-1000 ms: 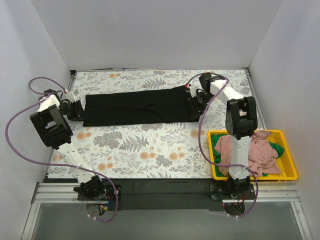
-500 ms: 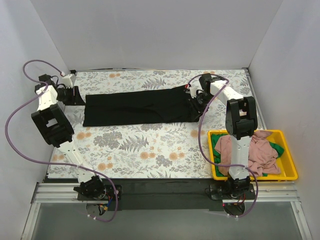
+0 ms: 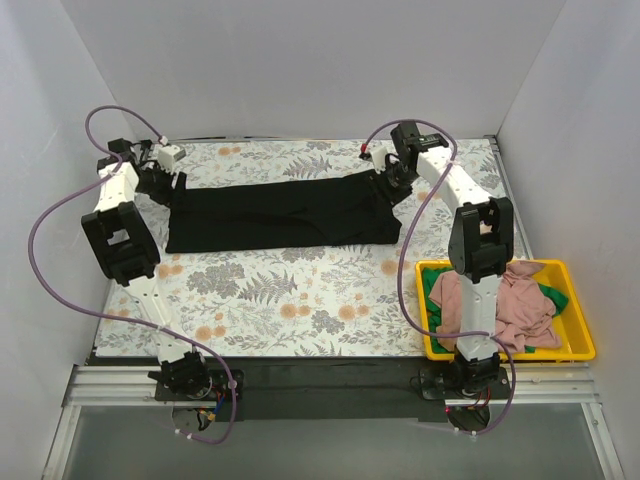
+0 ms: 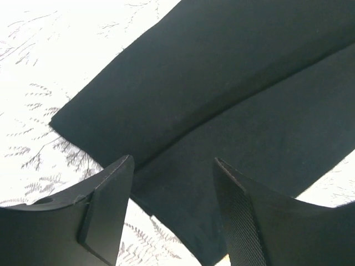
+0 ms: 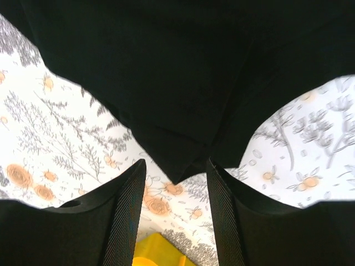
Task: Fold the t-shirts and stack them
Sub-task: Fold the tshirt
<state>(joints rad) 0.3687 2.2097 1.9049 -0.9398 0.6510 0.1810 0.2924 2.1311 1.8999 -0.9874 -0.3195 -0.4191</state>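
At the far left, the left gripper (image 3: pixel 163 182) is being held over the left end of the black t-shirt (image 3: pixel 280 215), near the far left corner of the floral tablecloth (image 3: pixel 300 300). In the left wrist view its fingers (image 4: pixel 105 210) are being kept spread apart, with nothing gripped between them. Below the gap, a folded edge of the black cloth is being shown, one layer lying over another.

Across the middle, the black t-shirt is being presented as a long folded band lying flat on the tablecloth, running from the left gripper to the right one.

At the right end of that band, the right gripper (image 3: pixel 388 185) is being held above the shirt's edge. In the right wrist view its fingers (image 5: pixel 125 221) are being kept parted. A pointed corner of black cloth is being seen between them, and it is not being pinched. Whether either finger is touching the cloth cannot be told.

At the near right, the yellow bin (image 3: pixel 575 350) is being occupied by the crumpled pink t-shirt (image 3: pixel 525 305), with the green t-shirt (image 3: pixel 432 285) lying partly beneath it. The right arm's upright section is crossing in front of the bin's left side.
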